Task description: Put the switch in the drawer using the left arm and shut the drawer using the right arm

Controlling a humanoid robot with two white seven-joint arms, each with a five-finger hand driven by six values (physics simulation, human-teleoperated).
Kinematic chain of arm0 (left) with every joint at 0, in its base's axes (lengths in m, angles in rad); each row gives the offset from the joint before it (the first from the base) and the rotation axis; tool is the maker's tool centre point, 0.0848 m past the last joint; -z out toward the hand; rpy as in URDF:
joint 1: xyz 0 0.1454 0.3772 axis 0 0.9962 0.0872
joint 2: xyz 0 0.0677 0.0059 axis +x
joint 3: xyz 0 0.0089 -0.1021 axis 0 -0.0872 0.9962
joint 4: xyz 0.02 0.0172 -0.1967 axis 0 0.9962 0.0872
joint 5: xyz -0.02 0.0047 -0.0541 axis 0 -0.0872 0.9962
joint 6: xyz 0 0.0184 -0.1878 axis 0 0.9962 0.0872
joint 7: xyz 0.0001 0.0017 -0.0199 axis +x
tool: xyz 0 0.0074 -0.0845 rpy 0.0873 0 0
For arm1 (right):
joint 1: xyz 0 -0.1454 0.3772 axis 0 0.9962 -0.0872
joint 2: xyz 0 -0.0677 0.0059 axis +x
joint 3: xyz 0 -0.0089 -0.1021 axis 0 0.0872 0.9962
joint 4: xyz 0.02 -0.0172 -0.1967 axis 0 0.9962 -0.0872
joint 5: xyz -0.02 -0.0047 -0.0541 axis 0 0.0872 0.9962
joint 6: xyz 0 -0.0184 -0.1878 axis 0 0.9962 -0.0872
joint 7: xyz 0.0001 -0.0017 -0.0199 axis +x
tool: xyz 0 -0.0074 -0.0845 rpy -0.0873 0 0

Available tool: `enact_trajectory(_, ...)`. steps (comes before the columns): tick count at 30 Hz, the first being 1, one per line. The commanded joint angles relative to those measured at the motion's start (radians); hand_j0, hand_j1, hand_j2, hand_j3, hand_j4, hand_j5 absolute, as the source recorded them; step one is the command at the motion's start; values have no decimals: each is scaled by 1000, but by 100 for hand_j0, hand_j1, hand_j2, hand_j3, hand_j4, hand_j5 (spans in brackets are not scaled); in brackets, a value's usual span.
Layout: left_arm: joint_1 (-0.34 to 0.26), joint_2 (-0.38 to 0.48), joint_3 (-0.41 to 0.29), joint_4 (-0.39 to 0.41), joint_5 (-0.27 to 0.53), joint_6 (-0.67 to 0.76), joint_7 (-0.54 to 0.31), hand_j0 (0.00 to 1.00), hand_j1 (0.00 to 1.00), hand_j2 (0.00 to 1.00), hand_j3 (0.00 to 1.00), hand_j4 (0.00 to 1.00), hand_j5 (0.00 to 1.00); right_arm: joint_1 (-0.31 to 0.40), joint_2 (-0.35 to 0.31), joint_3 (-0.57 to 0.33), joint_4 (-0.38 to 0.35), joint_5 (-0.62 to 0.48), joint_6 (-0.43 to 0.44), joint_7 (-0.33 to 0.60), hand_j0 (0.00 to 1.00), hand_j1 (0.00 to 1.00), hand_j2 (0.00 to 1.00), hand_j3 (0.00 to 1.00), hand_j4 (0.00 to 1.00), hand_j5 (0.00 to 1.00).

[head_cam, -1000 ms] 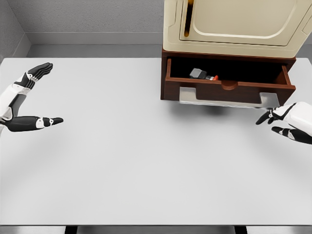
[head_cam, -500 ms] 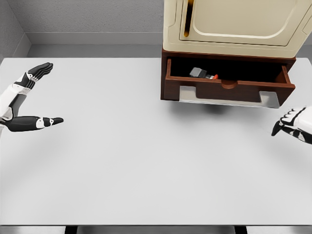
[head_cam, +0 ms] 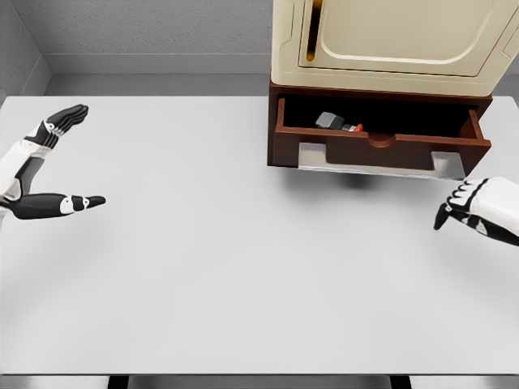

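Drawer (head_cam: 381, 150) is standing open holding the switch (head_cam: 336, 122), so the curled, empty right hand (head_cam: 474, 209) just below it should be pushing its front squarely.

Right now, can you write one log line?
switch: in drawer | drawer: open | left robot hand: open | right robot hand: curled, below drawer front

Grey switch (head_cam: 331, 121), apparently tilted, inside open brown drawer (head_cam: 381, 146)
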Motion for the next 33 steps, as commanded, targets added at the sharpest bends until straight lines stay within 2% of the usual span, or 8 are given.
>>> enact_trajectory(1, -2, 1, 0, 0, 7, 0, 0, 100, 100, 100, 100, 100, 100, -3, 31, 1, -3, 1, 0, -8, 40, 40, 40, 40, 40, 40)
enact_trajectory(13, -3, -1, -2, 0, 7, 2, 0, 100, 100, 100, 100, 100, 100, -94, 118, 2, 5, 44, 0, -11, 44, 44, 44, 44, 44, 44)
enact_trajectory(21, 0, -1, -3, -11, 7, 2, 0, 100, 100, 100, 100, 100, 100, -95, 121, 2, 72, 78, 0, -7, 44, 44, 44, 44, 44, 44)
enact_trajectory(26, 0, -1, -3, -11, 7, 2, 0, 100, 100, 100, 100, 100, 100, -97, 135, 4, 79, 84, 0, -7, 44, 44, 44, 44, 44, 44)
enact_trajectory(30, -2, -1, -3, -10, 6, 2, 0, 100, 100, 100, 100, 100, 100, -161, 156, 64, 76, 84, 0, -8, 44, 44, 44, 44, 44, 44)
enact_trajectory(33, -2, -1, -3, -10, 6, 2, 0, 100, 100, 100, 100, 100, 100, -167, 159, 65, 74, 84, 0, -8, 44, 44, 44, 44, 44, 44)
